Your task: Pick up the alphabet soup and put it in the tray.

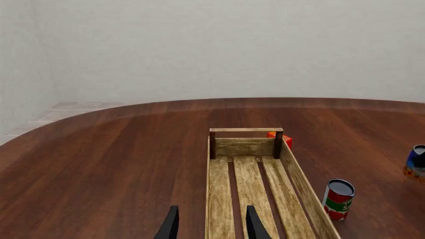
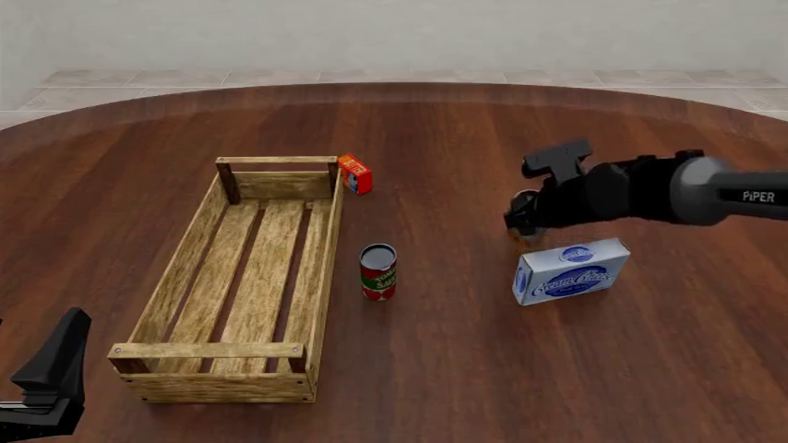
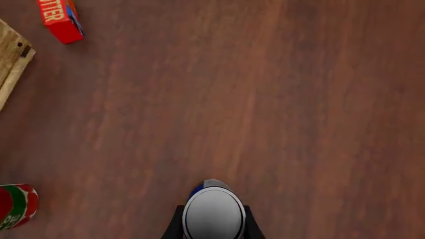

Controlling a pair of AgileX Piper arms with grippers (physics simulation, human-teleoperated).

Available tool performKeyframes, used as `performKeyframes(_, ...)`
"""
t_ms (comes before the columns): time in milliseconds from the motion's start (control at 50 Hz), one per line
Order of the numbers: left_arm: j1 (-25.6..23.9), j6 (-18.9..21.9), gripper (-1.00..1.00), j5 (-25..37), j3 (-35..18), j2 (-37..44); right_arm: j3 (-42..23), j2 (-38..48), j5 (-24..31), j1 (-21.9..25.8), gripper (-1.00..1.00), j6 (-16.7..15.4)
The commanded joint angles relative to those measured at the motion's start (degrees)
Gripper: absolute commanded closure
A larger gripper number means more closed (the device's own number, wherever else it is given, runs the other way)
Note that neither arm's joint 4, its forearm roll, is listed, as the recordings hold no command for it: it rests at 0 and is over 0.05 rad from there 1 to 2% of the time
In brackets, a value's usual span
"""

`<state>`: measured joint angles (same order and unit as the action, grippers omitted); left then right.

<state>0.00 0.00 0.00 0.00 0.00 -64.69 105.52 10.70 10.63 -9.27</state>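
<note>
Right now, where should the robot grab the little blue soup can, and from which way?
Grab the alphabet soup around its round side wall, coming straight down from above. It stands upright, its silver top facing the right wrist camera, and the right gripper already has a finger on each side of it. Whether they are squeezing yet isn't clear. The blue-and-white box sits close by, so a sideways approach looks cramped.
</note>
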Motion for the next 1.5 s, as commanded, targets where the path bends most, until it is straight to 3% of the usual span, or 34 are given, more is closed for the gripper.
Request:
performKeyframes(20,0.00,0.00,-1.00,0.00,0.00,0.00,-2.49,-3.53,1.41,0.84,1.00,-0.22)
performKeyframes(260,0.00,0.00,-1.00,0.00,0.00,0.00,-5.73,-8.32,3.96,3.65,1.00,-1.00)
performKeyframes(700,0.00,0.00,-1.00,0.00,0.00,0.00,-6.70,-18.90,8.66,17.88,1.00,-0.54)
performKeyframes(1000,0.00,0.00,-1.00,0.00,0.00,0.00,-11.44,-20.20,11.65,24.68,1.00,-1.82)
performKeyframes(1140,0.00,0.00,-1.00,0.00,0.00,0.00,-11.65,-20.02,11.47,30.17,1.00,-2.13)
performKeyframes(1500,0.00,0.00,-1.00,0.00,0.00,0.00,-15.52,-18.59,11.91,37.50,1.00,-0.51)
